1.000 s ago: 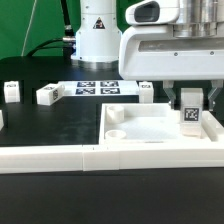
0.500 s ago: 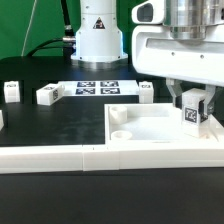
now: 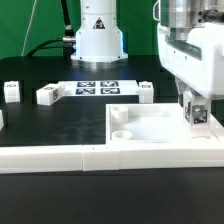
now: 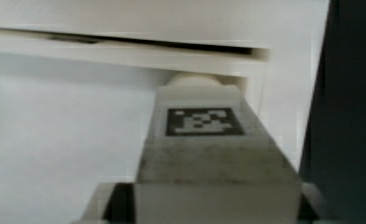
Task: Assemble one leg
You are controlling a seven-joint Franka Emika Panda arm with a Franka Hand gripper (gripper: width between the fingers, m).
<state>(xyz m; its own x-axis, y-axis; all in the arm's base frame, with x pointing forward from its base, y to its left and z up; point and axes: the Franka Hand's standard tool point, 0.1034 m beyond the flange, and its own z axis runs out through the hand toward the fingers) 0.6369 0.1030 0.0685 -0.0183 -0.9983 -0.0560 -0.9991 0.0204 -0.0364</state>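
My gripper [image 3: 198,110] is shut on a leg [image 3: 199,117], a small white block with a black-and-white tag. It holds the leg upright in the socket at the right end of the large white panel [image 3: 150,128]. In the wrist view the leg [image 4: 206,150] fills the middle between my jaws, tag facing the camera, with its far end close to the panel's raised rim [image 4: 127,48]. A round corner socket [image 3: 117,113] shows at the panel's left end.
Three more loose legs lie on the black table: one at the far left [image 3: 10,91], one beside it [image 3: 48,95], one behind the panel [image 3: 145,93]. The marker board [image 3: 97,88] lies at the back by the robot base. A white rail [image 3: 60,158] runs along the front.
My gripper has turned with the leg in it, staying over the panel's right end.
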